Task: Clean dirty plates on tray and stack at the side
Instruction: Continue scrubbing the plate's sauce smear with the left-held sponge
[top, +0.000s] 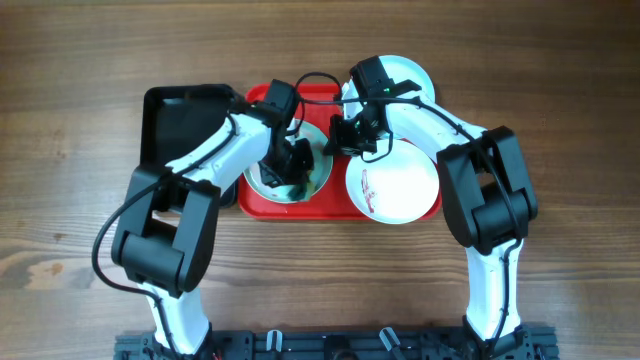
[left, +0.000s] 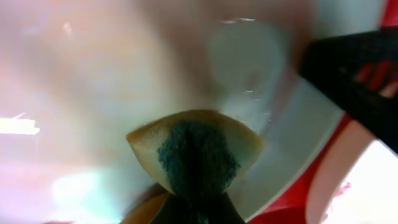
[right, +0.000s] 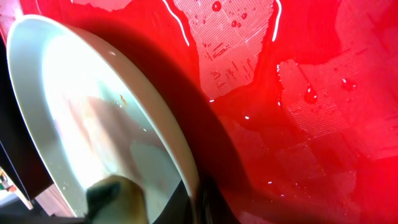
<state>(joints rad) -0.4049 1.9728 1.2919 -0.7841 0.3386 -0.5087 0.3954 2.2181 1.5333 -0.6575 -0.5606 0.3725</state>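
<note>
A pale aqua plate sits over the left half of the red tray. My right gripper is shut on its right rim and holds it tilted; the right wrist view shows the plate standing at an angle above the wet tray. My left gripper is shut on a yellow sponge with a dark green scrub face, pressed against the plate's inside. A white plate with a reddish-brown smear lies on the tray's right half. Another pale plate lies over the tray's back right corner.
A black rectangular tray stands to the left of the red one, partly under my left arm. Water drops and puddles cover the red tray's floor. Bare wooden table surrounds both trays.
</note>
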